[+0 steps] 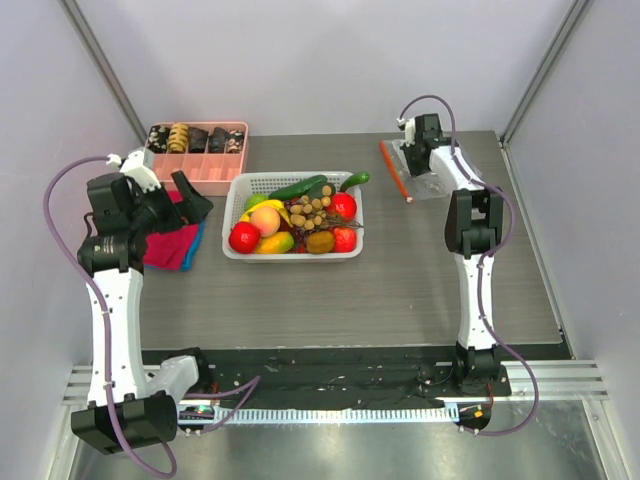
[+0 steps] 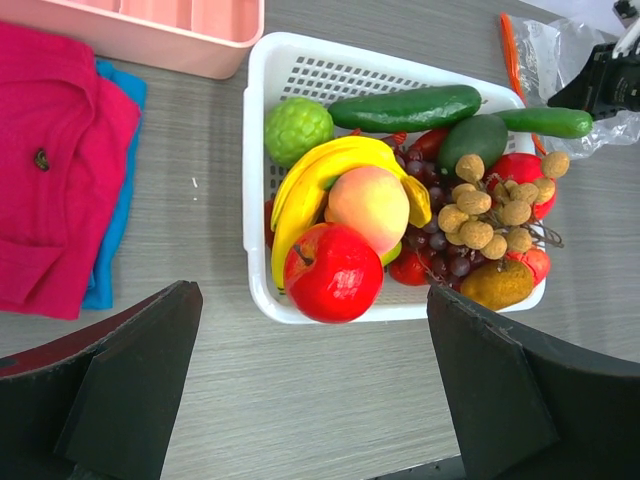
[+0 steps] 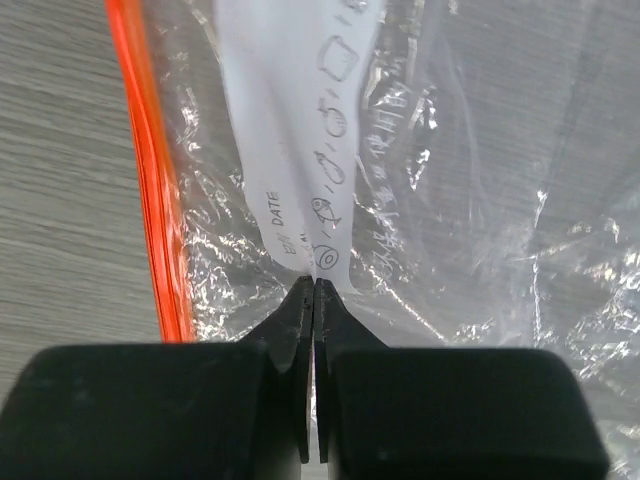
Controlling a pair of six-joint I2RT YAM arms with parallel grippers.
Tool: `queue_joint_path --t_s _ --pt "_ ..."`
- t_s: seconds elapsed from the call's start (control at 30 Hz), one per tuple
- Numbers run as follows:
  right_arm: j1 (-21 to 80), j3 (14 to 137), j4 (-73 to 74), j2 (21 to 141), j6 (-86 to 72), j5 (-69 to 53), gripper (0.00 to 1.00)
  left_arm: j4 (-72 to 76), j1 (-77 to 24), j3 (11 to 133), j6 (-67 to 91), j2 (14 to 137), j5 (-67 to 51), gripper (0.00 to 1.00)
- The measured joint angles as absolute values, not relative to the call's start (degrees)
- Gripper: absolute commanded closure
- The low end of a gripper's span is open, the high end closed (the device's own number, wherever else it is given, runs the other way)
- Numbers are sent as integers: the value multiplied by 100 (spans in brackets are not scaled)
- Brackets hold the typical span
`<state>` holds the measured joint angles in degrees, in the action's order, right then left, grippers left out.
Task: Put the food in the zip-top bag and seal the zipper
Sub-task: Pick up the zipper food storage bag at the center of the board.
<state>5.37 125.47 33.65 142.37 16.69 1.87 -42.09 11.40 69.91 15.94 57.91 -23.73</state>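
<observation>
The food lies heaped in a white lattice basket (image 1: 232, 254) (image 2: 253, 160): a tan berry bunch (image 1: 312, 210) (image 2: 490, 215), a peach (image 1: 265, 220) (image 2: 368, 205), a red round fruit (image 1: 243, 237) (image 2: 332, 272) and yellow bananas (image 1: 270, 206) (image 2: 305, 190). My left gripper (image 1: 193, 198) (image 2: 310, 340) is open and empty, left of the basket. The clear zip-top bag (image 1: 428, 182) (image 3: 470, 150) lies flat at the back right, with its orange-red zipper (image 1: 395, 172) (image 3: 150, 180) on its left edge. My right gripper (image 1: 415, 150) (image 3: 314, 285) is shut, pinching the bag's film at its white label.
A pink divided tray (image 1: 200, 165) (image 2: 180, 35) with small rolls stands at the back left. A red cloth over a blue one (image 1: 170, 245) (image 2: 50, 170) lies under my left arm. Green cucumbers (image 1: 298, 187) (image 2: 405, 108) and other fruit also fill the basket.
</observation>
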Motion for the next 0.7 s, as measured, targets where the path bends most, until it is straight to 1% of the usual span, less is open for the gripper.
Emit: queue_joint_path --t_s 0.17,0.27,0.37,0.47,0.6,0.7 --pt "484 12272 3282 14084 1695 235 99 -4139 1140 7008 1586 5806 -2523 0" --pt "408 11690 3437 13552 1706 5 99 -4274 1140 7288 1498 5975 -2497 0" --pt "281 11343 3741 12779 1680 -445 99 -4359 1149 7929 1284 6281 -2311 0" --pt "51 11279 4040 11732 1627 -1000 99 -4307 1173 8366 1135 6440 -2519 0" --pt "-364 11281 4324 10390 1568 -1577 99 -4021 1164 8396 1498 6451 -3151 0" --pt "-642 11205 4587 9524 1505 -1931 99 -3520 989 8162 2008 6399 -3459 0"
